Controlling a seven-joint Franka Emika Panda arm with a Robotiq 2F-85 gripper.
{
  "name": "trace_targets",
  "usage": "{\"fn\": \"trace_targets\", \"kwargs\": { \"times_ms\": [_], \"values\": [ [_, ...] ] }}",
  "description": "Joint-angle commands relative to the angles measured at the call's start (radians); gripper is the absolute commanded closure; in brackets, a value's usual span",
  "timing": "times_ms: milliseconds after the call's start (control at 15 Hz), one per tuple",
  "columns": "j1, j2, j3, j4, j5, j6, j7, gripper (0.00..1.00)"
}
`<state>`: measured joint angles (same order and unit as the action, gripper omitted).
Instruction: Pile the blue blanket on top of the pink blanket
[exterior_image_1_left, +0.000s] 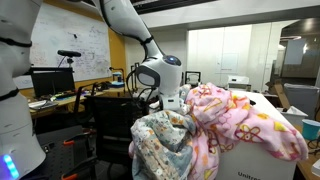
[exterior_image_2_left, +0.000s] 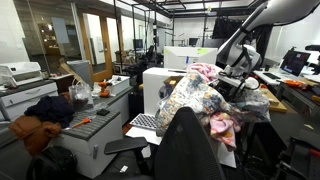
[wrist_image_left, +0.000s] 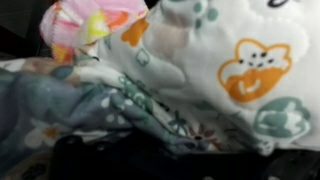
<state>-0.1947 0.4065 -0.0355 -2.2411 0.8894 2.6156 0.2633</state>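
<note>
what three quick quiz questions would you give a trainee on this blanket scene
1. True or false: the pink blanket is plain, with no print on it.
2. In an exterior view, the blue blanket is: A) touching the pink blanket, B) folded on the floor, C) draped over a monitor.
3. Fill in: in an exterior view, a black office ___ stands in front of the heap of blankets.

Key: 1 false, it has yellow and orange prints; 2 A; 3 chair.
</note>
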Motion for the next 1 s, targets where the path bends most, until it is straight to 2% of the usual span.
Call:
{"fn": "trace_targets", "kwargs": {
  "times_ms": [0,200,333,533,600,733,800,933],
  "values": [
    [0.117,-0.024,-0.052,-0.039,-0.135,0.064,0.089,0.0],
    [0.212,-0.123,-0.146,-0.135,-0.404,0.134,0.259,0.0],
    [0.331,-0.197,-0.266,-0.193,-0.597,0.143,0.381,0.0],
    [0.485,-0.316,-0.432,-0.232,-0.875,0.072,0.518,0.0],
    [0.561,-0.345,-0.515,-0.229,-0.967,0.048,0.565,0.0],
    [0.633,-0.399,-0.594,-0.205,-1.149,-0.008,0.663,0.0],
    [0.651,-0.432,-0.613,-0.186,-1.239,-0.047,0.716,0.0],
    [0.644,-0.529,-0.594,-0.178,-1.421,-0.133,0.822,0.0]
  ]
}}
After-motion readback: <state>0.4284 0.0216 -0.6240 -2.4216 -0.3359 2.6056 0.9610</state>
